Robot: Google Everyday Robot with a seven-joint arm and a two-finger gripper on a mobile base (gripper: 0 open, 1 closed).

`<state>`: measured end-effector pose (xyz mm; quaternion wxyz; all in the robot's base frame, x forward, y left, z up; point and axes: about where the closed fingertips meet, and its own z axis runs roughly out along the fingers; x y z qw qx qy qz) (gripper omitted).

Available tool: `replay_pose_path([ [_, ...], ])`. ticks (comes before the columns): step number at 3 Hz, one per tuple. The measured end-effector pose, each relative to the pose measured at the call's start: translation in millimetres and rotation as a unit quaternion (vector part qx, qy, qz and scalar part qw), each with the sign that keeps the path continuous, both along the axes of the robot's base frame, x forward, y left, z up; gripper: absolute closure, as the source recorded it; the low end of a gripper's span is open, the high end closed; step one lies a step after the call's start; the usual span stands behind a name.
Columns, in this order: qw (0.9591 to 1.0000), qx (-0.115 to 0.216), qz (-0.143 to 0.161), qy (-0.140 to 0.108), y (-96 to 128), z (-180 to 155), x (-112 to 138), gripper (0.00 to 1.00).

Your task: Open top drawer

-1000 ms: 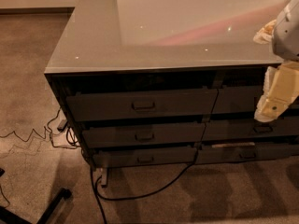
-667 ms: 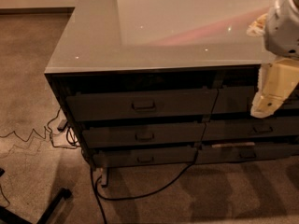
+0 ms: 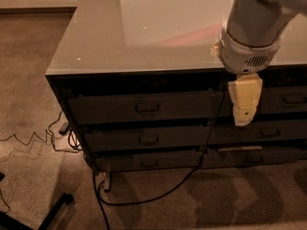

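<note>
Currently, nothing on the task is done, judging by how things lie. The tabletop (image 3: 144,37) is a glossy grey slab over a dark drawer cabinet. The arm (image 3: 254,23) comes in from upper right, over the tabletop's front edge.

The top drawer (image 3: 105,108) sits directly under the tabletop on the left stack. Its front looks shut, or near enough, with no inner floor showing. Two shallower drawers (image 3: 115,140) sit below it, and a same-height neighbour front (image 3: 288,99) is at the right edge.

The gripper (image 3: 245,102) hangs pointing down in front of the cabinet. It's beside the seam between the top drawer's right end and the neighbour front, well right of the metal pull (image 3: 147,107) at the drawer's centre. It's spread wide open, and I see nothing in it.

What's left for you is everything: move left to the pull, take hold, draw the drawer out. Mind the black cable (image 3: 163,193) running down from that seam to the floor.
</note>
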<state>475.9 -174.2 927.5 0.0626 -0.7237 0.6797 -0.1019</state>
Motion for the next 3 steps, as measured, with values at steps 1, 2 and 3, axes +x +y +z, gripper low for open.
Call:
replay_pose_path([
  [1,0.9986,-0.023,0.026,0.041,8.2,-42.6,23.2,0.00],
  [2,0.9965,0.015,0.001,0.082,-2.7,-78.9,42.6,0.00],
  [3,0.9903,0.085,-0.037,0.103,-12.1,-99.3,48.1,0.00],
])
